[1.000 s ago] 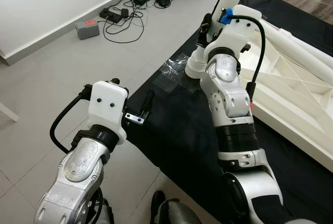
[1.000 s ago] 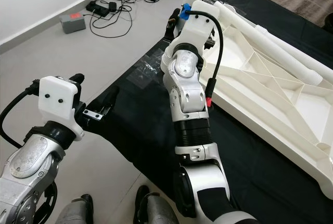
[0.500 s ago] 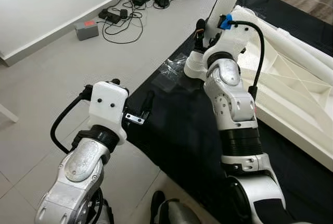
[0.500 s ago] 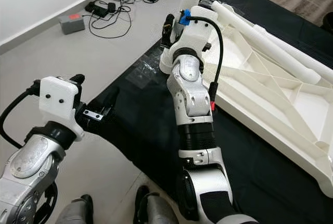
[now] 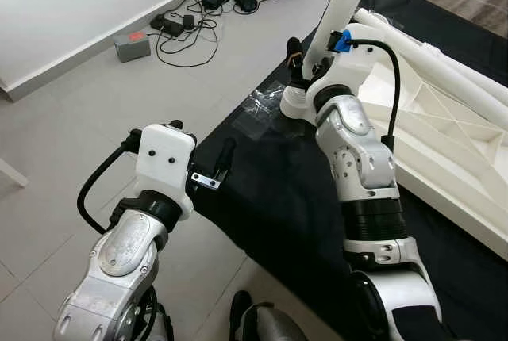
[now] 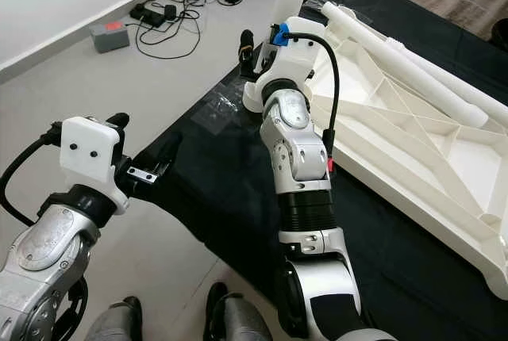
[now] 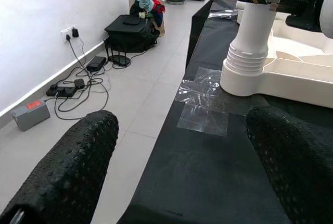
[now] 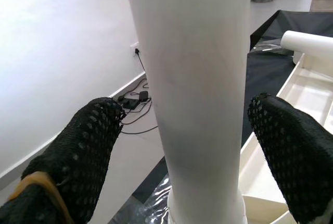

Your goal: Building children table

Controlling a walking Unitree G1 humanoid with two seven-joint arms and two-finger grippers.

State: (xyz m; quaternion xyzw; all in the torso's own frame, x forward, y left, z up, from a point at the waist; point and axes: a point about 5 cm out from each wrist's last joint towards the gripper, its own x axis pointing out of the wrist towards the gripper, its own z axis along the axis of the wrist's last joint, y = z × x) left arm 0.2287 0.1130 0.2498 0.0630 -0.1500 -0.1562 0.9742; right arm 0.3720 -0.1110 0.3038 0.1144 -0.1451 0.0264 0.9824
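While spread, right tool (image 8: pixel 171 146) straddles upright table leg (image 8: pixel 192 78) — fingers (image 8: pixel 78 151) apart from it

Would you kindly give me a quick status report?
Right gripper open around upright table leg. Left gripper open, idle over black cloth. Clear plastic wrap beside leg base.

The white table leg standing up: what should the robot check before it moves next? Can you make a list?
1. Table leg stands upright in its corner socket: ok.
2. Right gripper has a finger on each side of the leg: ok.
3. Right fingers squeezing the leg: not ok, gaps show on both sides.
4. Leg screwed fully tight: cannot tell.
5. Left gripper open and holding nothing, above the black cloth: ok.
6. Upside-down tabletop lies flat on the cloth: ok.
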